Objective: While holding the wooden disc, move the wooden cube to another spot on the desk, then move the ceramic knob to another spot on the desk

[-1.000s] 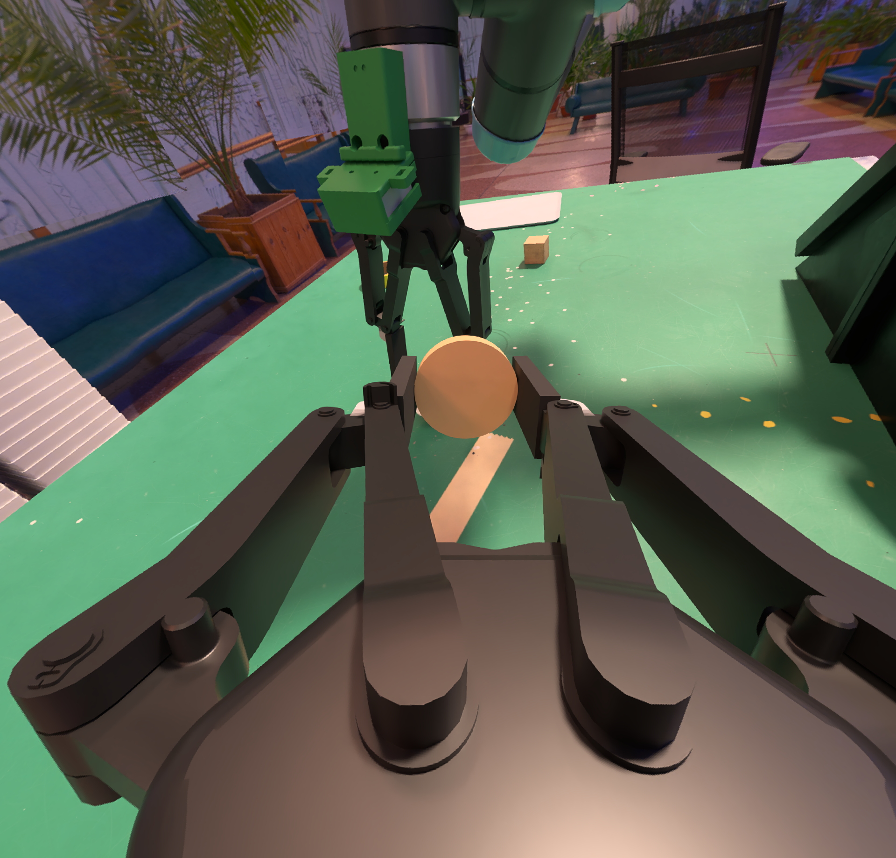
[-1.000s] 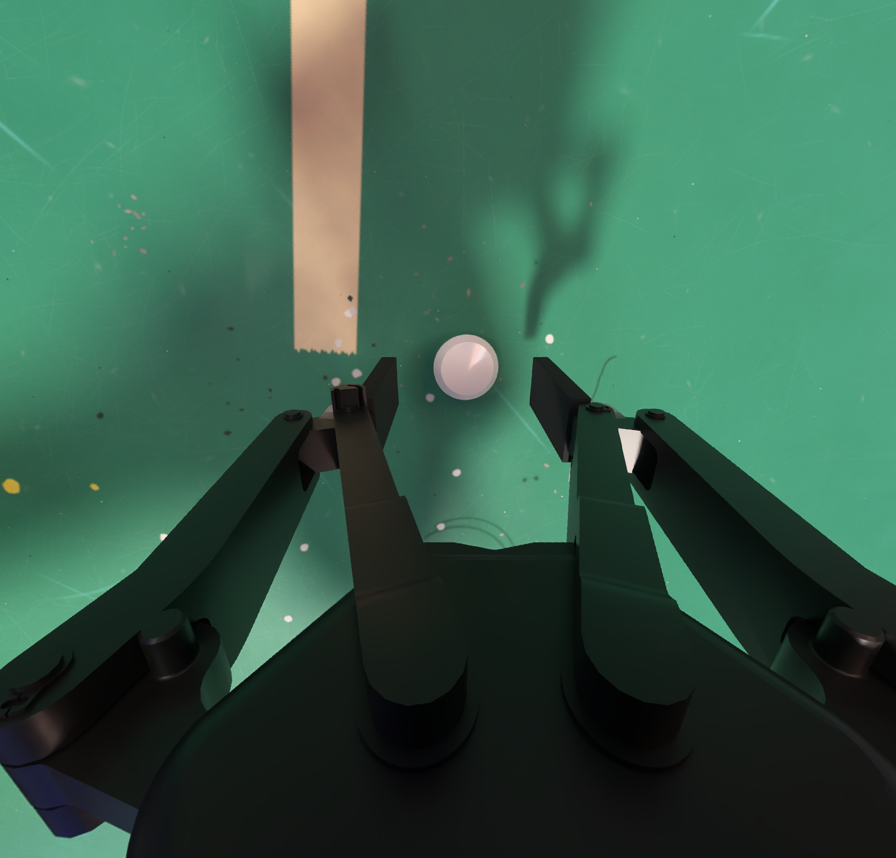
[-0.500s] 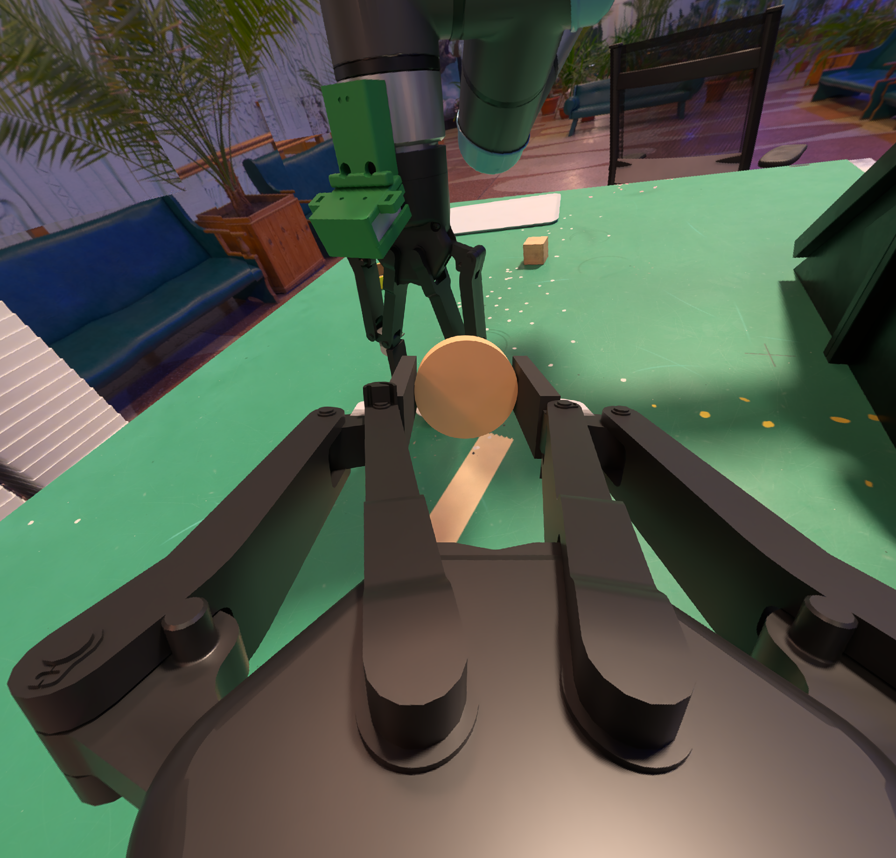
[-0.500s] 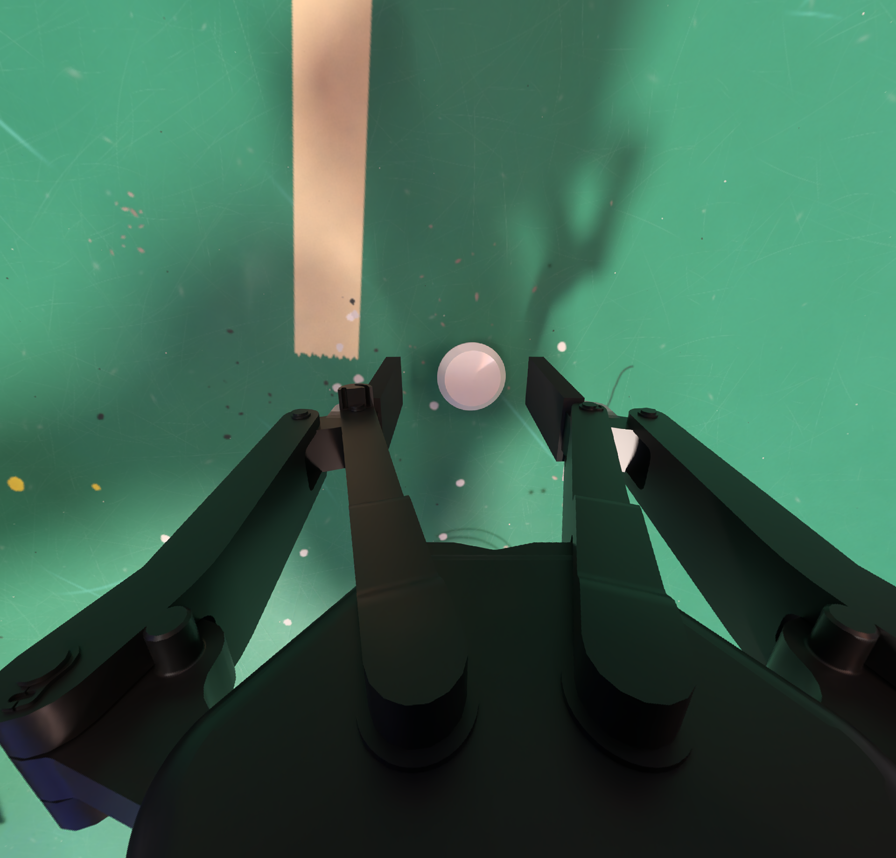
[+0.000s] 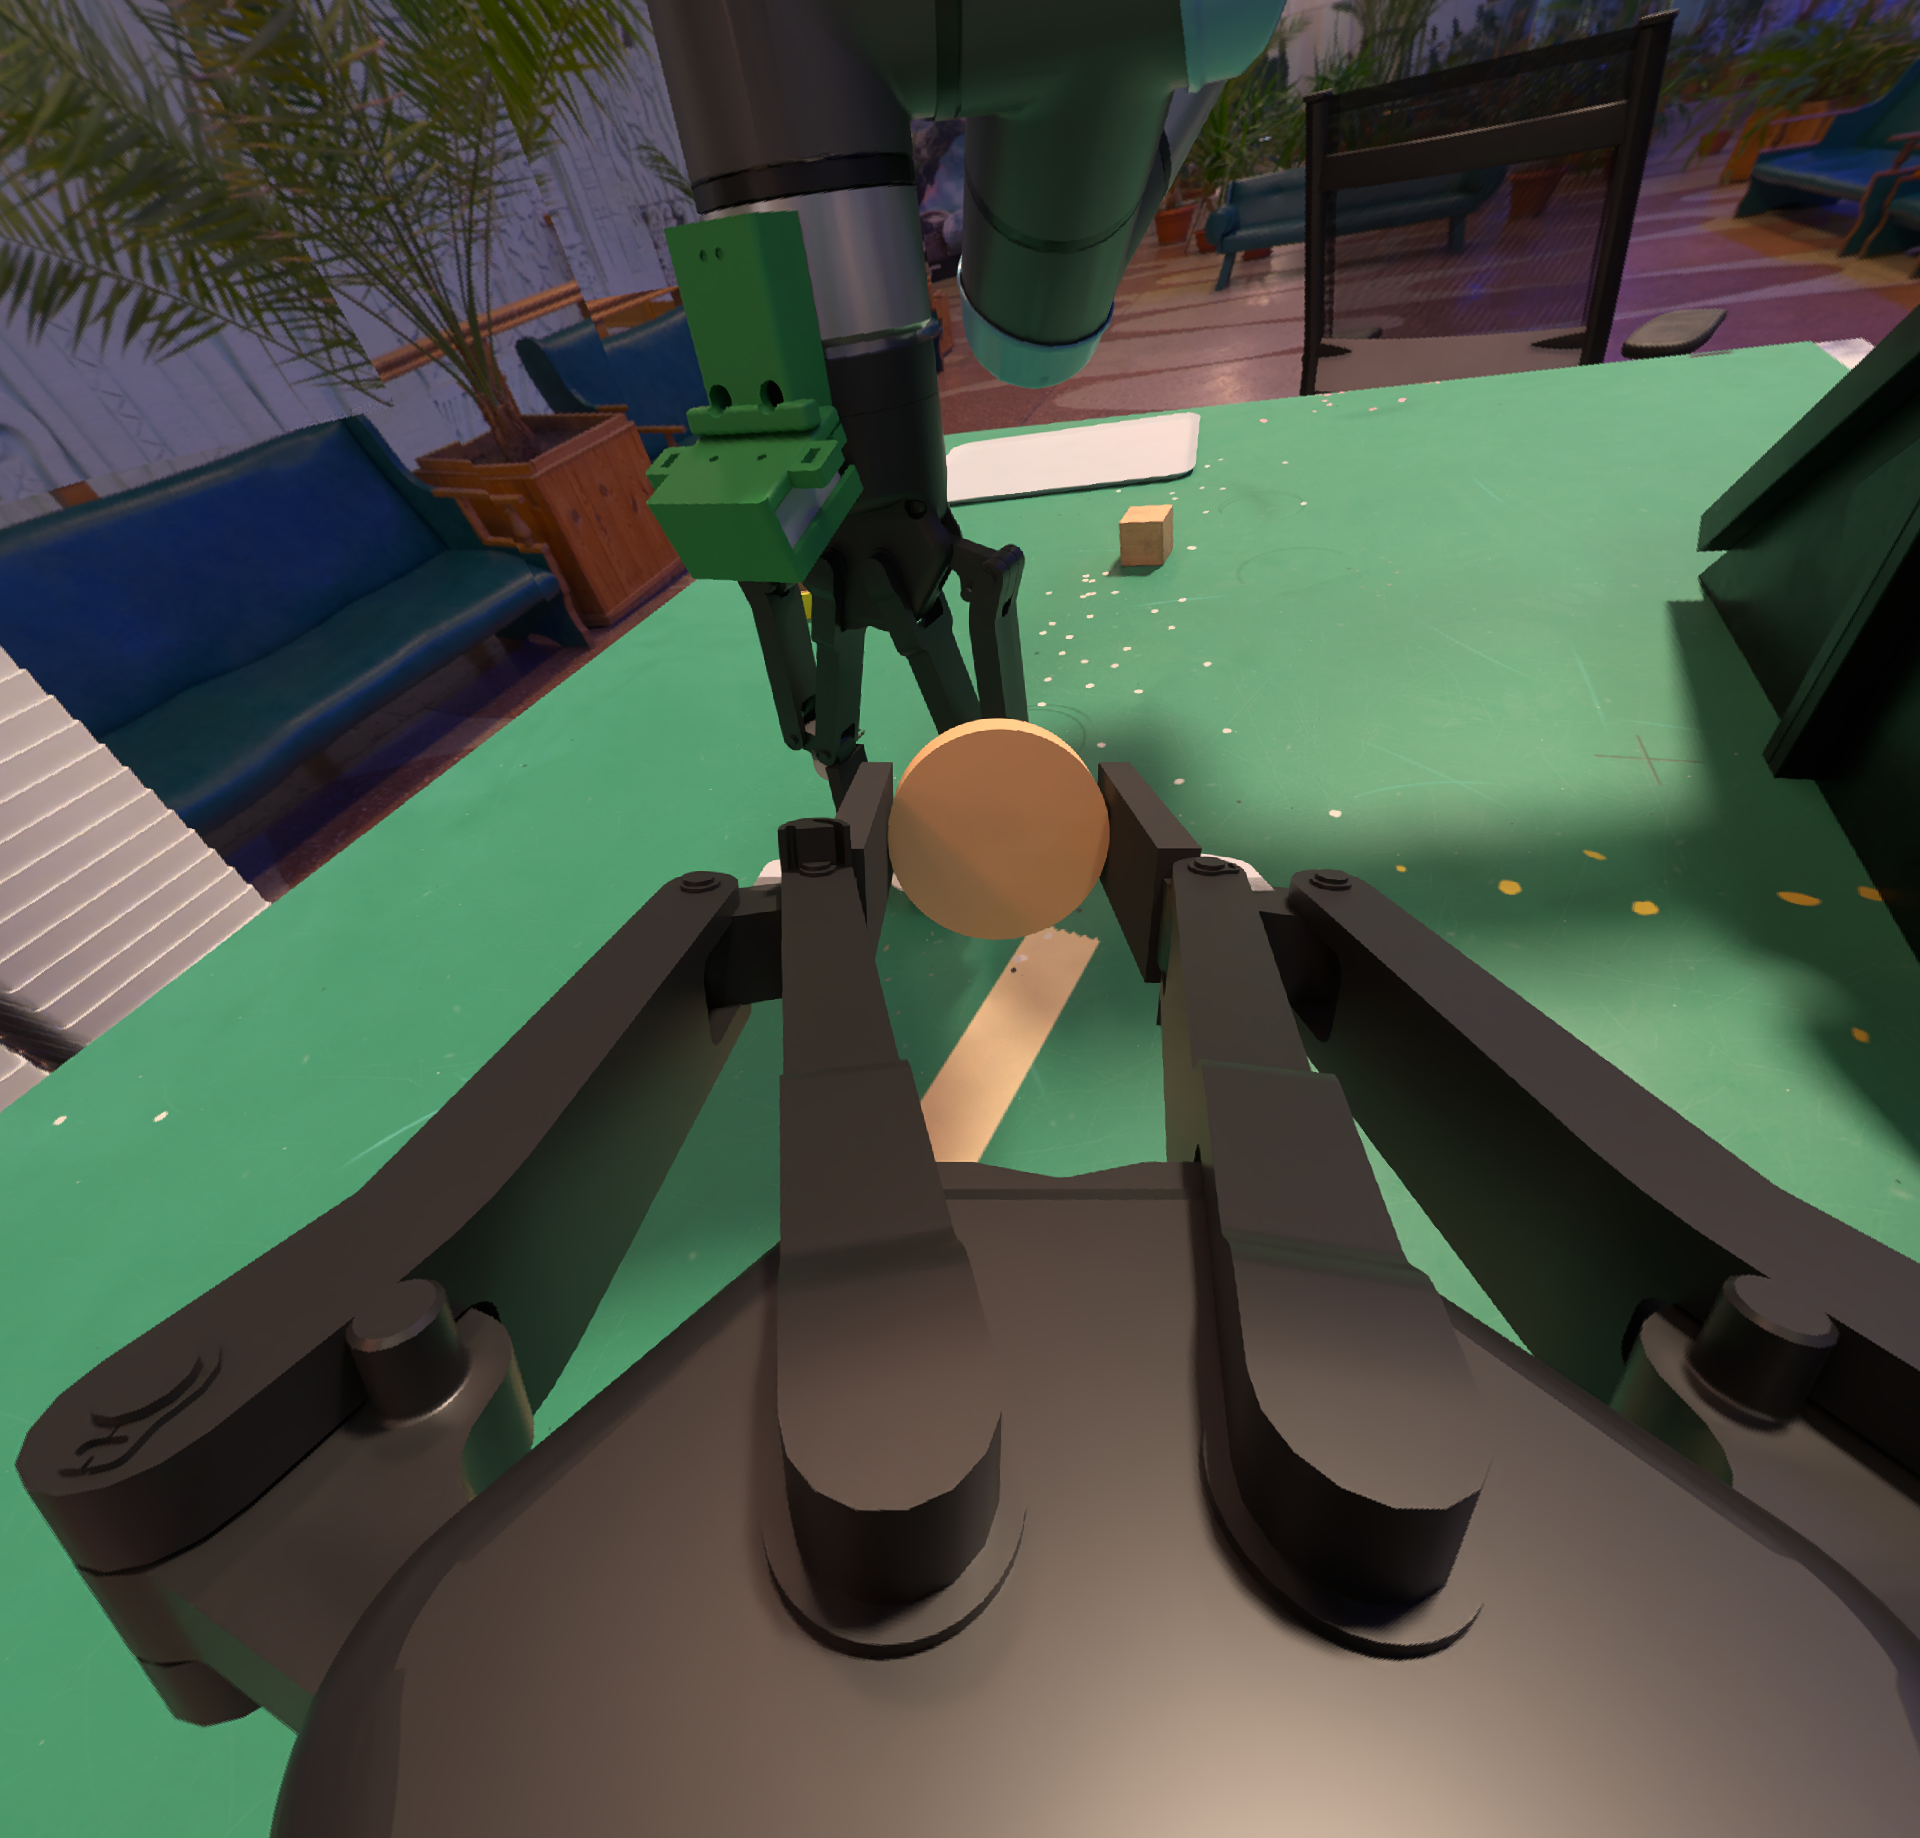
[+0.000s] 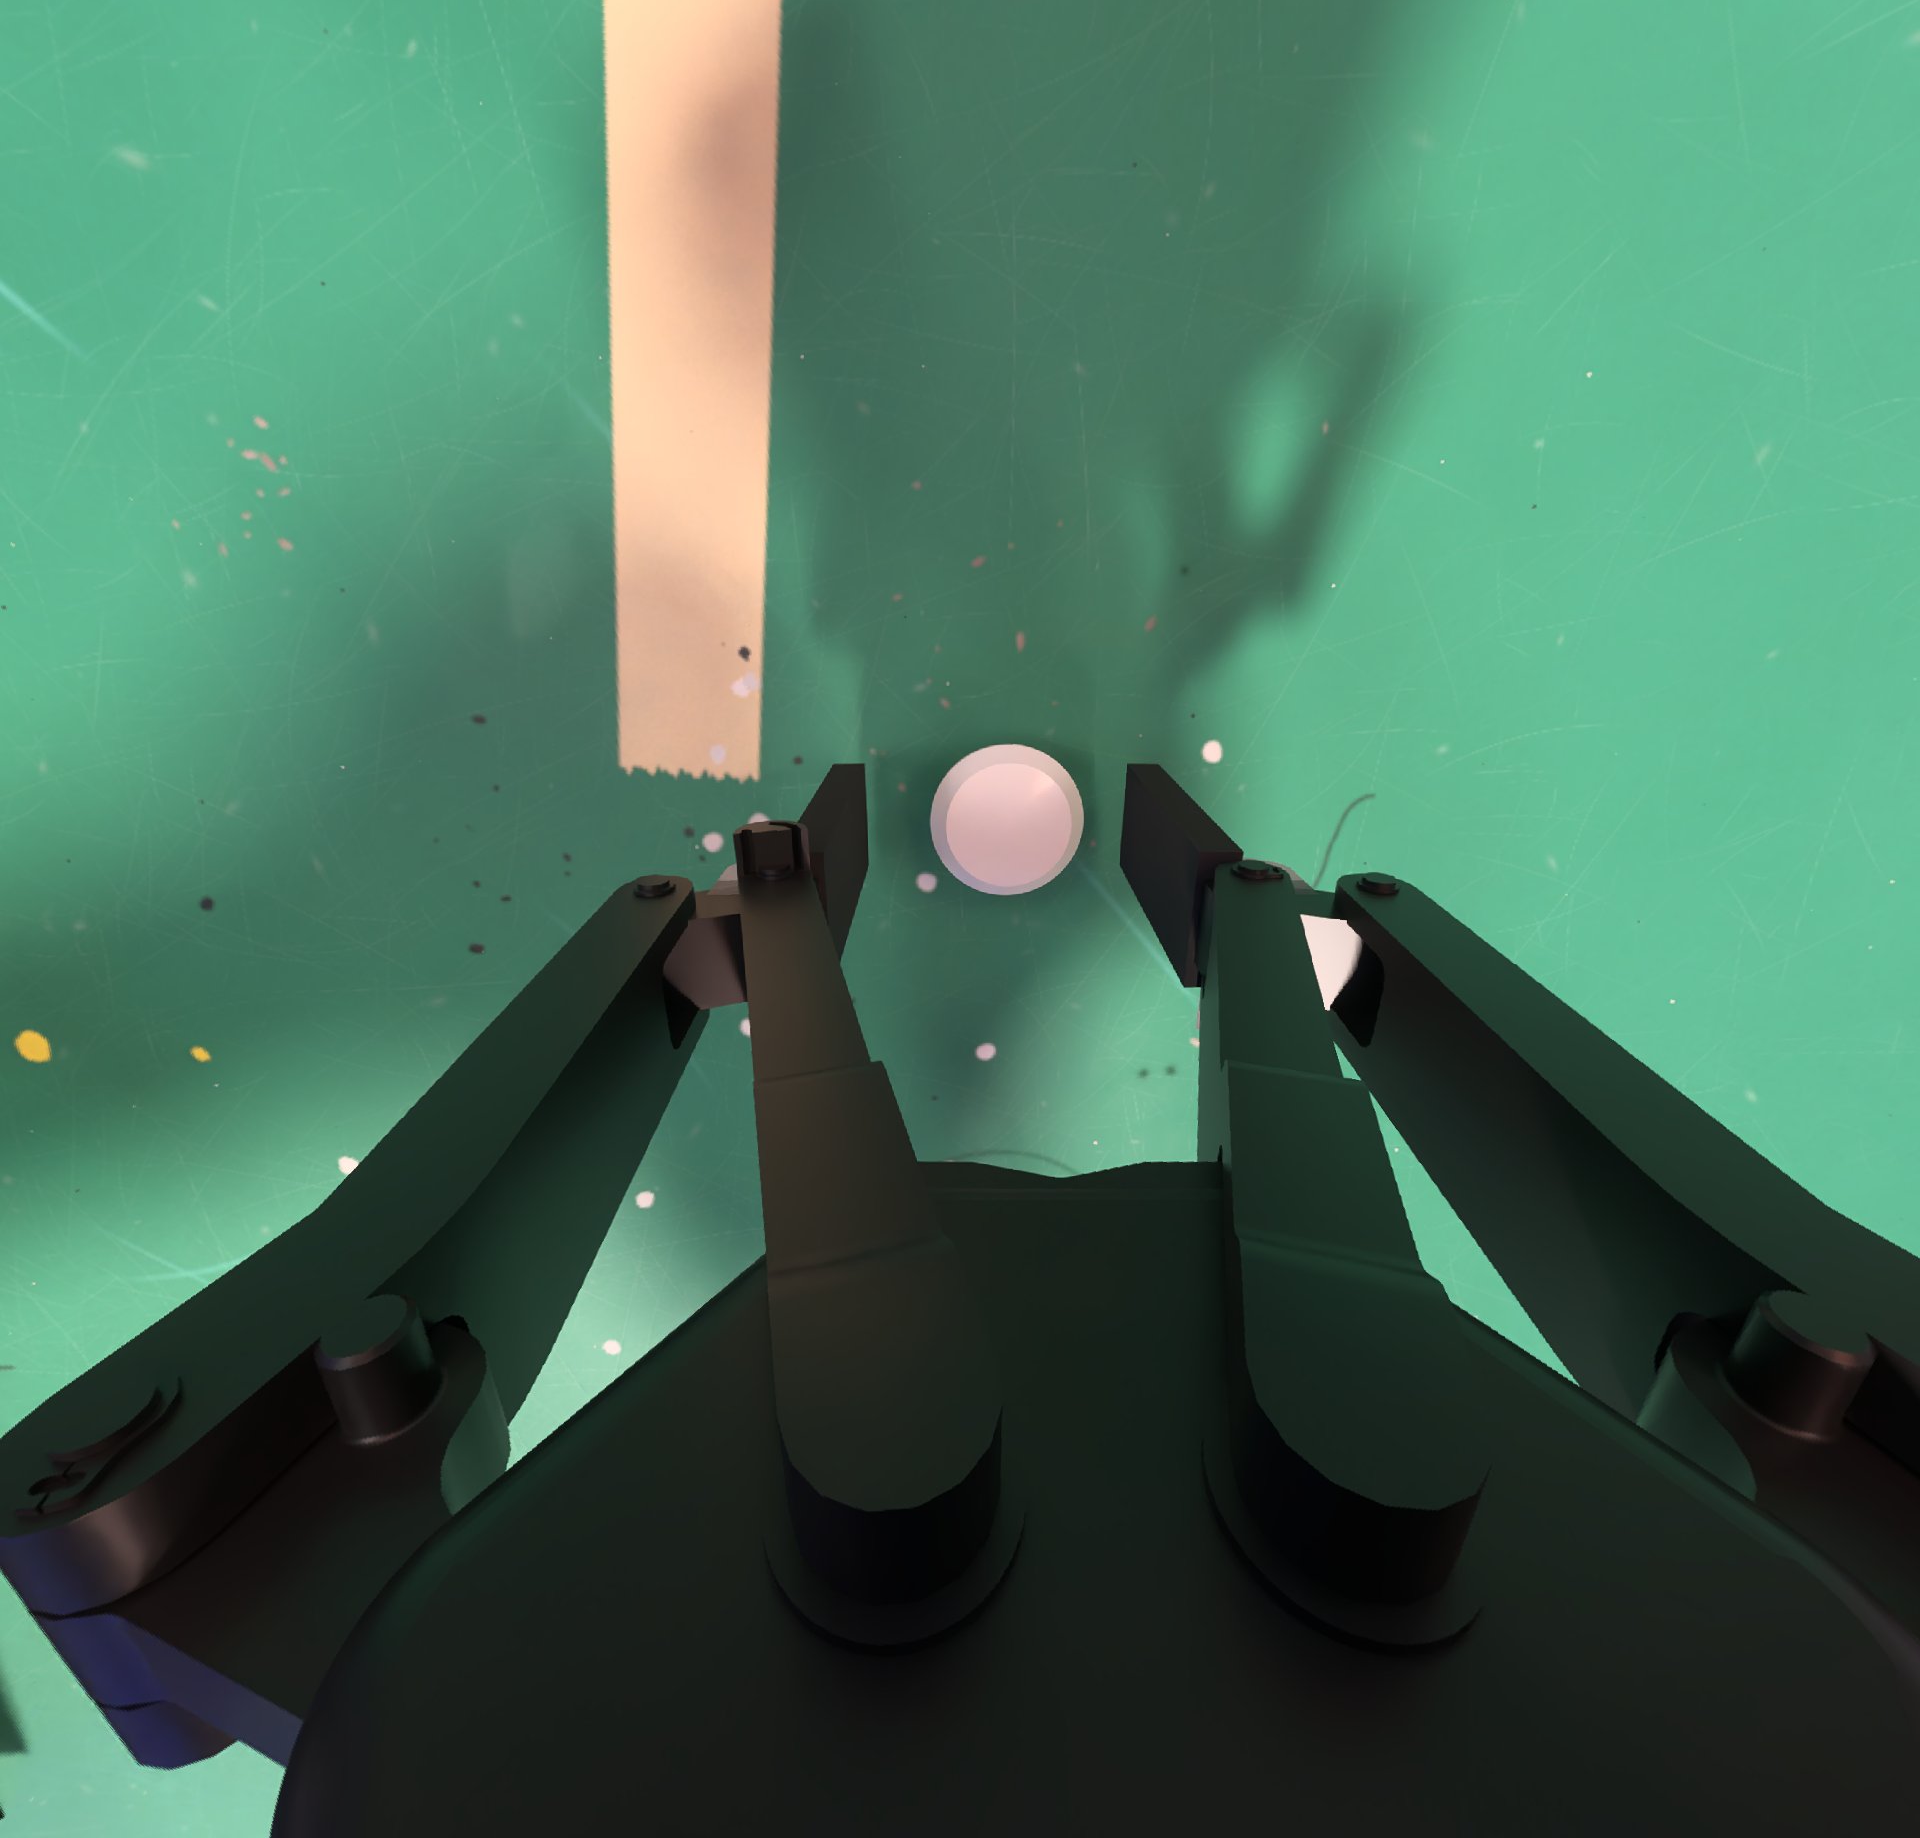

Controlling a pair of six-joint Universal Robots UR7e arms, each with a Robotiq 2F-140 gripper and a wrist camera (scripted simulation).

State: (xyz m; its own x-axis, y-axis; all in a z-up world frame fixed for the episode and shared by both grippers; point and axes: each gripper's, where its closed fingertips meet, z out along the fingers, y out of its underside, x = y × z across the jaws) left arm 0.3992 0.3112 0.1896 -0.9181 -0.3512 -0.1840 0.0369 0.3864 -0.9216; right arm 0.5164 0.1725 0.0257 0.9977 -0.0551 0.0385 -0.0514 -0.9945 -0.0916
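Green desk (image 5: 1455, 708): wooden cube (image 5: 1146, 535) (left view only), ceramic knob (image 6: 1006, 819) right

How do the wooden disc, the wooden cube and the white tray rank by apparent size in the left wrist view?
1. Wooden disc, though it is nearest the camera.
2. White tray, far off on the desk.
3. Wooden cube, also far off.
Real sizes stay unsure.

Low oblique; overhead; shared tape strip (image 5: 1006, 1045)
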